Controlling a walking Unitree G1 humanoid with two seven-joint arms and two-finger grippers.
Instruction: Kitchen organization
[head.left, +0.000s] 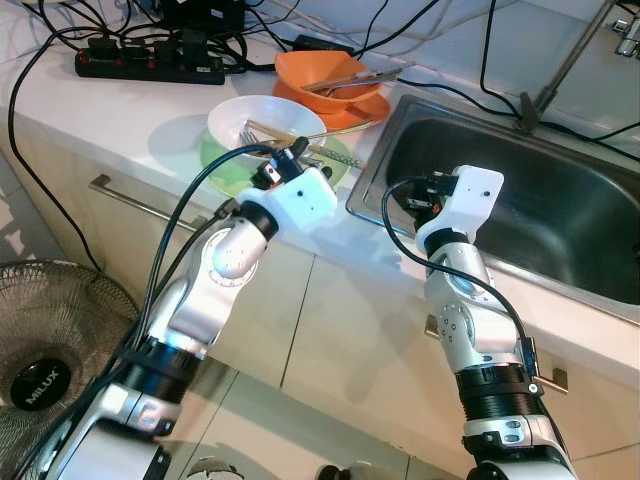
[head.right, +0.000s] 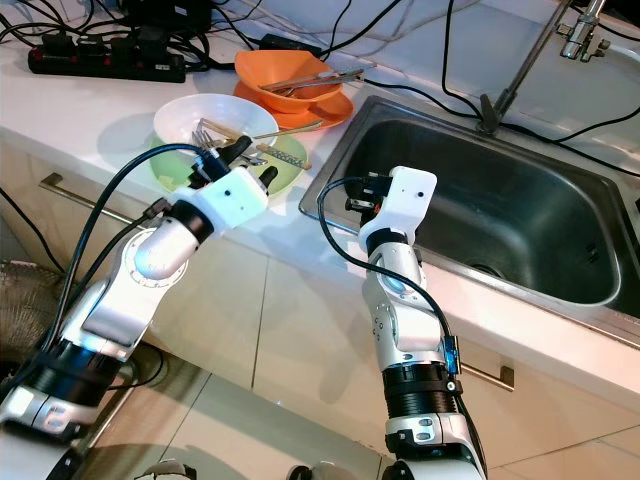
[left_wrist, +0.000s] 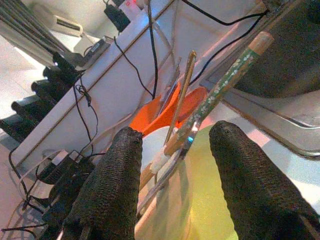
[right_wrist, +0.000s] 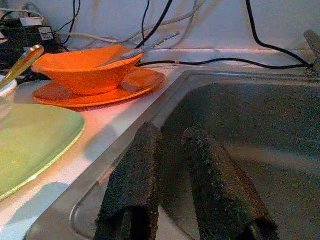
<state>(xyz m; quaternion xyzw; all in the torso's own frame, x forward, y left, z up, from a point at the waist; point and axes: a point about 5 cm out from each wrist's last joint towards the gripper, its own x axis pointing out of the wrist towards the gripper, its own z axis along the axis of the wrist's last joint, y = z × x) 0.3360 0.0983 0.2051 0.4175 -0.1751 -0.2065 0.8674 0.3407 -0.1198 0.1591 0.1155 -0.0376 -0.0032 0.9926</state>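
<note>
1. Both eye views look forward and down from the head onto the table (head.left: 120, 110) and sink (head.left: 540, 200), sharing nearly the same scene.
2. The left wrist view looks close along its fingers (left_wrist: 107, 190) toward the green plate (left_wrist: 200, 200) and orange bowl (left_wrist: 160, 115).
3. The right wrist view sits low at the sink's edge, sharing the orange bowl and green plate.
</note>
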